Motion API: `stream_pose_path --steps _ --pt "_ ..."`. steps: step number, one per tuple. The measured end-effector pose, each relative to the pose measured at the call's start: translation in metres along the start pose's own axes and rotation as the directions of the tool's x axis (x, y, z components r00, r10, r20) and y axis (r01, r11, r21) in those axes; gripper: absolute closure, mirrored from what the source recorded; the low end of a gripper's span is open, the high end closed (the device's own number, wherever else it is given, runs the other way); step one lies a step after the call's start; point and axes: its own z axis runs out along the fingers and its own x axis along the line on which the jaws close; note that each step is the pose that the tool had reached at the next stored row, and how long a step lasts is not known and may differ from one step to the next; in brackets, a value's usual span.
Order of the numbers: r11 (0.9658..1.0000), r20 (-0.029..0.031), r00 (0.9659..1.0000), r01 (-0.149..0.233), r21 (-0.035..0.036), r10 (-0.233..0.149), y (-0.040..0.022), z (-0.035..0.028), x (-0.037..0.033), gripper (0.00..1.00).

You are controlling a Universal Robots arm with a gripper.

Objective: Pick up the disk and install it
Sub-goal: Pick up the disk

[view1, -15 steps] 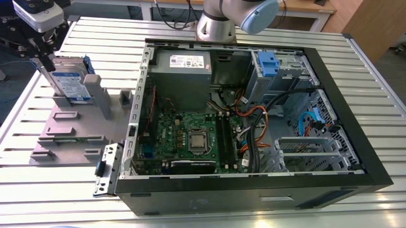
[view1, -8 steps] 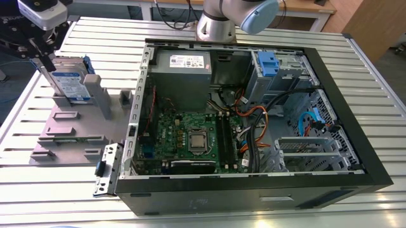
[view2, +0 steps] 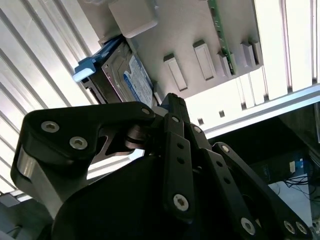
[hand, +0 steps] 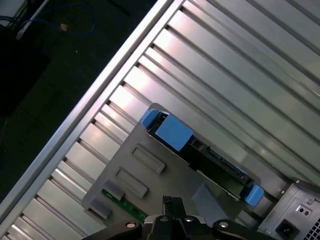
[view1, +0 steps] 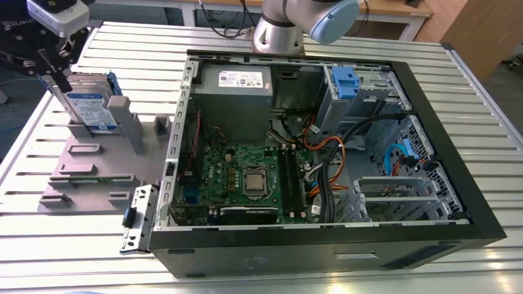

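Disk (view1: pixel 90 109) stands upright in grey holder (view1: pixel 90 168). Hand (view1: pixel 52 75) sits at its upper edge. Hand is closed and empty.

I see the disk (view1: pixel 88 109) on edge in the fixture (view1: pixel 90 165) on the table (view1: pixel 49 245), at the exterior view's left of the open computer case (view1: pixel 457 184). Gripper (view1: pixel 57 81) just beside the top of the disk. Inside the case, power supply (view1: pixel 237 92) behind the motherboard (view1: pixel 245 177).

Robot lab: alu bench (view1: pixel 65 245), open PC (view1: pixel 327 245).
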Motion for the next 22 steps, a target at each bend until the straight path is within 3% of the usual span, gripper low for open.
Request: stream_pose_path --steps 22 --pt "0.9961 -0.0005 0.9961 0.089 0.0011 -0.089 0.0000 0.0000 0.0000 0.89"
